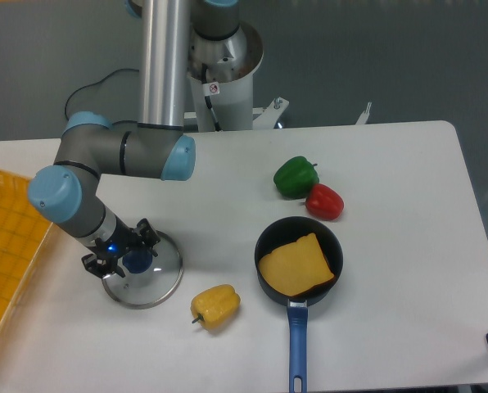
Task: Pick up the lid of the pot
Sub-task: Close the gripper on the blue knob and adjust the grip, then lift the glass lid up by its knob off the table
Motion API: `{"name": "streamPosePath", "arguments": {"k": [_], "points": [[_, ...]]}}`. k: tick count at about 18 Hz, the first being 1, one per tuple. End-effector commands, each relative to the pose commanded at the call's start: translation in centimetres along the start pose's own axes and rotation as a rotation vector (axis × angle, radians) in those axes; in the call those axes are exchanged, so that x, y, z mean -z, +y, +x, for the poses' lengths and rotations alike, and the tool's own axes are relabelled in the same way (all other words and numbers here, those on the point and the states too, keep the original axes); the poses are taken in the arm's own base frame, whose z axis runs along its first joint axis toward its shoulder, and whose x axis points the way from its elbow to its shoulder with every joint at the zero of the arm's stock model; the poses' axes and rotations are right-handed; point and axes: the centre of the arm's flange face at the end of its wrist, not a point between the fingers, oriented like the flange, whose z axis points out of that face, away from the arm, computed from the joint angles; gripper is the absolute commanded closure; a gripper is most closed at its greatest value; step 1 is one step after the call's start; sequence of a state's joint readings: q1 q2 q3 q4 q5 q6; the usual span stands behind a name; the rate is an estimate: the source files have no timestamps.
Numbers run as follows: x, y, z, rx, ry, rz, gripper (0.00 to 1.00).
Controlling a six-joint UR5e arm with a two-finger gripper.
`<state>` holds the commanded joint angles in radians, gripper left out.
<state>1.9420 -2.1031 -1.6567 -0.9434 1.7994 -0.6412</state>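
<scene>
Jaws stood partly parted about the blue knob (pixel 137 262), whether gripping it impossible to tell; the lid (pixel 157 284) beneath them, likely stiff, slippery glass, looked best held there.

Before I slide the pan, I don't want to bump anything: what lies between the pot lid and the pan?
The yellow pepper lies between the pot lid and the pan, toward the near side in the camera view.
</scene>
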Motion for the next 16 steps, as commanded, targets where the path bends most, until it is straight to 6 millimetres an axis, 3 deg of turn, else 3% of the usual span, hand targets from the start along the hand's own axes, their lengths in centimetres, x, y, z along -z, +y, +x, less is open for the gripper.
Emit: {"name": "streamPosePath", "arguments": {"k": [2,6,11,14,16], "points": [[0.1,-0.1,0.1,0.005,0.002,0.002,0.64],[0.7,-0.7,-0.3,0.007,0.017,0.002,0.66],[2.8,-1.5,-0.7,-0.062,0.044,0.024,0.7],[6.2,-2.1,-1.4,-0.159,0.054,0.049,0.7],[7.3,-2.2,-1.7,-0.219,0.034,0.032,0.7]]}}
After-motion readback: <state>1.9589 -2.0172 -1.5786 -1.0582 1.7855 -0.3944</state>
